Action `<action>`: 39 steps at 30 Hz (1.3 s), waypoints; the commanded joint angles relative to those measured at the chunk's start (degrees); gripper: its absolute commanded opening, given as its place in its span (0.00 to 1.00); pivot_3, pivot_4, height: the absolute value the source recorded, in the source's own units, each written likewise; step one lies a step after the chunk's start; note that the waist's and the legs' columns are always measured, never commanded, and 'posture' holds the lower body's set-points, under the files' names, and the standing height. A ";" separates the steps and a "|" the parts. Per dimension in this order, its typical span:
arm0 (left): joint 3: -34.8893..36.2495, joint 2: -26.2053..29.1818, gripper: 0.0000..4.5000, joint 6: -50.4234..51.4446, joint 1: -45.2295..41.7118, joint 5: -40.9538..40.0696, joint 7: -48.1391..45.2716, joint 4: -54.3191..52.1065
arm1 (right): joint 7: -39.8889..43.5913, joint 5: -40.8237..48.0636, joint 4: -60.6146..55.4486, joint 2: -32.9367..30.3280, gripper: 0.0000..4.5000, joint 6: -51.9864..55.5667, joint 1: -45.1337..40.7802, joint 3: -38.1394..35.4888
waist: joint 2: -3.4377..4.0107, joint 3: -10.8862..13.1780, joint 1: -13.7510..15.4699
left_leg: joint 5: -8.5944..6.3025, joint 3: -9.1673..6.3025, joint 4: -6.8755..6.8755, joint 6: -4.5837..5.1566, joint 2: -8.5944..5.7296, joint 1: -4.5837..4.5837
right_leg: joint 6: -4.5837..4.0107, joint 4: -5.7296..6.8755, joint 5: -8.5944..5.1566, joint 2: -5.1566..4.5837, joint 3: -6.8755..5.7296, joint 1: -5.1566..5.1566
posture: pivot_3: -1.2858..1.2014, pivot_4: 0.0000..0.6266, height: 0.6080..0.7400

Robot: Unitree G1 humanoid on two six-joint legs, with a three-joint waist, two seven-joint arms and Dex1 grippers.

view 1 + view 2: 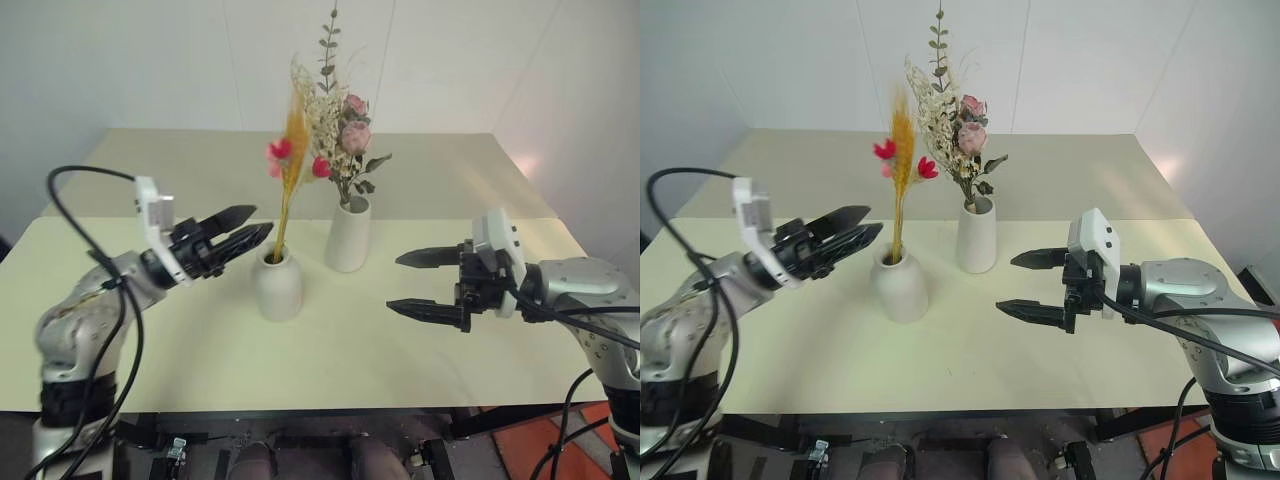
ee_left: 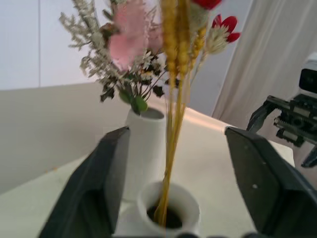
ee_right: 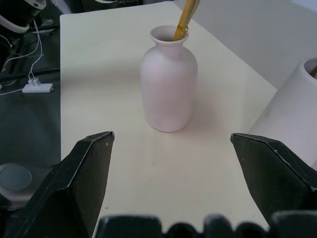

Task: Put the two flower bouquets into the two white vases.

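The slim bouquet [image 1: 291, 158], with yellow-orange stems and red buds, stands upright in the short bottle-shaped white vase [image 1: 278, 286]. Right behind it, the bushier bouquet [image 1: 342, 135] of pink roses and cream sprigs sits in the taller white vase [image 1: 348, 236]. My left gripper [image 1: 264, 219] is open just left of the slim stems [image 2: 173, 124], level with the short vase's neck; the stems rise just beyond its spread fingers without touching them. My right gripper [image 1: 393, 282] is open to the right of both vases, pointing toward them and holding nothing.
The vases stand mid-table on a pale yellow tabletop [image 1: 450, 180]. White walls close in behind and to the right. The table's front edge runs below both arms.
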 commanded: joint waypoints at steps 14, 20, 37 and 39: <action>10.30 14.03 1.00 -6.11 12.22 4.39 -9.92 -2.90 | -0.49 -2.40 3.05 0.32 1.00 -2.98 0.57 -2.13 | 0.00 0.00 0.30 | -0.01 0.04 -0.02 -0.01 0.02 -0.01 | -0.48 -0.05 -0.28 -0.03 -0.02 -0.04 | 0.52 0.24 1.00; 7.93 12.62 1.00 -6.53 11.17 4.12 -9.49 -3.86 | -2.62 -2.79 4.01 -0.08 1.00 -2.65 1.80 -4.10 | 0.00 0.00 0.36 | -0.01 0.05 -0.02 -0.01 0.03 -0.01 | -0.48 -0.05 -0.28 -0.03 -0.02 -0.04 | 0.52 0.24 1.00; 2.49 9.43 1.00 -5.19 8.22 2.24 -5.99 -5.37 | -10.35 -2.97 0.12 1.34 1.00 -1.42 5.40 -5.29 | 0.00 0.00 0.26 | -0.01 0.05 -0.02 0.00 0.02 -0.01 | -0.15 -0.02 -0.09 -0.02 -0.01 -0.03 | 0.52 0.24 1.00; 2.38 8.18 1.00 -5.03 8.66 1.83 -4.56 -6.33 | -11.97 -2.82 -1.05 1.65 1.00 -1.11 6.42 -5.82 | 0.00 0.00 0.28 | -0.01 0.05 -0.02 0.00 0.02 -0.01 | -0.14 -0.02 -0.08 -0.02 -0.01 -0.03 | 0.52 0.24 1.00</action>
